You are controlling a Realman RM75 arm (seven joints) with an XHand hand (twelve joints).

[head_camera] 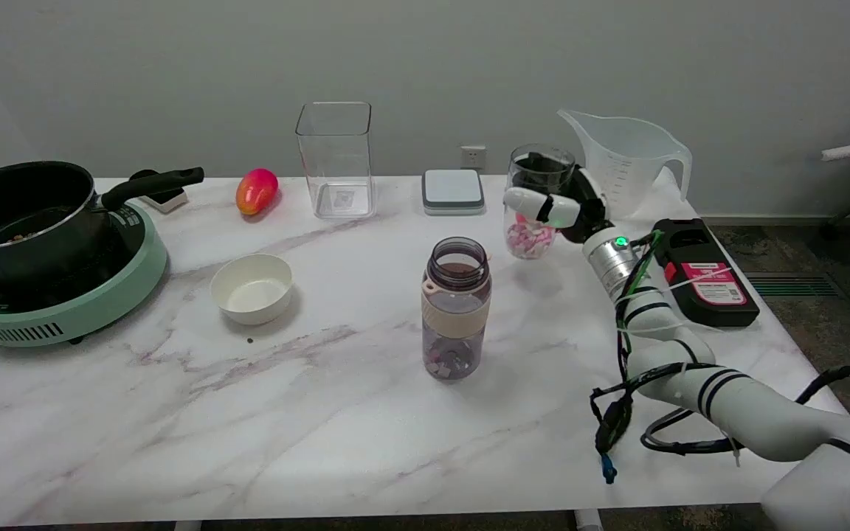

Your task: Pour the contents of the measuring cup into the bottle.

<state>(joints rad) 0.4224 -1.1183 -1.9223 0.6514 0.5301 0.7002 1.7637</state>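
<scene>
Robot hand (pixel 559 206) grips the measuring cup (pixel 537 200) upright, pink and white bits inside, right of and behind the open bottle (pixel 456 308) mid-table (pixel 336 413); cup apparently lifted, tilt and pour not begun.

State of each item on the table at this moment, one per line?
measuring cup: upright, pink-white pieces inside, gripped
right hand: wrapped around the cup
bottle: upright, uncapped, few pieces at bottom
bowl: upright, empty
square container: upright, empty, lidless
pitcher: upright, looks empty
pot: on cooker
</scene>
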